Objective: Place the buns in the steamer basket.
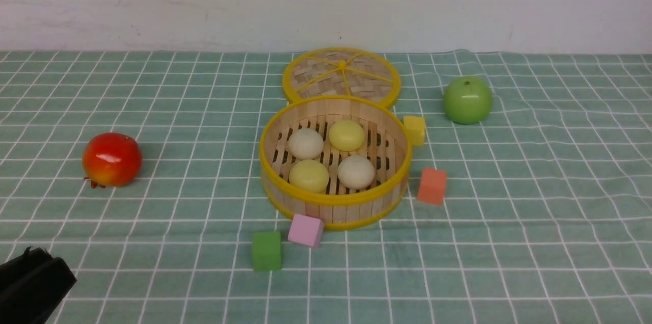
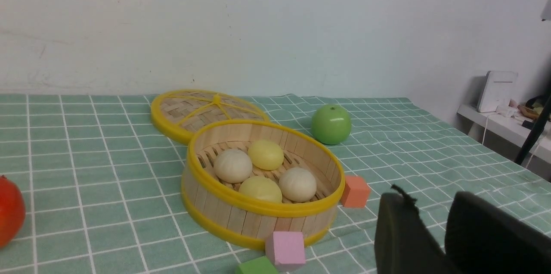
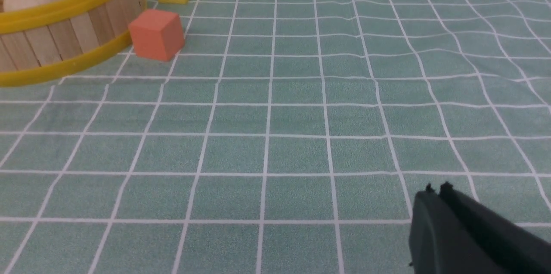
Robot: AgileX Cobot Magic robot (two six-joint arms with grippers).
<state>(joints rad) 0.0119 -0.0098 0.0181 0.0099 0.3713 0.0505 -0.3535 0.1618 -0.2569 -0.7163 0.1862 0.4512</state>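
Note:
Four buns lie inside the steamer basket [image 1: 336,209] at mid-table: two cream buns [image 1: 305,143] [image 1: 356,171] and two pale yellow buns [image 1: 347,135] [image 1: 309,175]. In the left wrist view the basket [image 2: 241,218] shows the same buns, cream [image 2: 233,165] and yellow [image 2: 265,154] among them. My left gripper [image 2: 430,198] is open with nothing between its fingers, well back from the basket; it shows at the front view's lower left corner [image 1: 43,263]. My right gripper [image 3: 437,192] is shut on nothing, low over the cloth to the basket's right. It is out of the front view.
The woven lid [image 1: 341,74] lies flat behind the basket. A red apple [image 1: 112,159] sits at the left, a green apple [image 1: 467,100] at the back right. Yellow [image 1: 414,129], orange [image 1: 432,186], pink [image 1: 305,230] and green [image 1: 266,251] cubes ring the basket.

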